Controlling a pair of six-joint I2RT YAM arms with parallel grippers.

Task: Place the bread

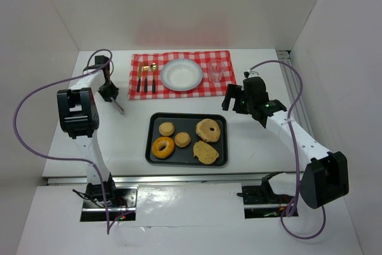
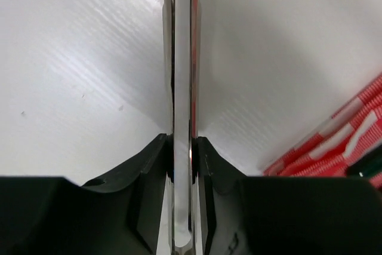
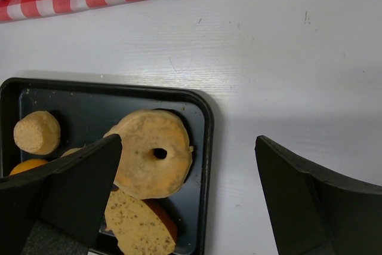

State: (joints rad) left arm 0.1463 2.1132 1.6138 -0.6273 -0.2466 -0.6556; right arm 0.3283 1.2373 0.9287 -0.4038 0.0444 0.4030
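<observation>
A black tray holds several breads: a pale bagel, a speckled bread slice, a glazed doughnut and two small round buns. A white plate sits empty on the red checked cloth. My right gripper is open and empty above the table just right of the tray; in its wrist view the bagel and the slice lie by its left finger. My left gripper is shut on a thin silver utensil, left of the cloth.
A clear glass stands on the cloth right of the plate, and cutlery lies to the plate's left. White walls enclose the table on three sides. The cloth's corner shows in the left wrist view.
</observation>
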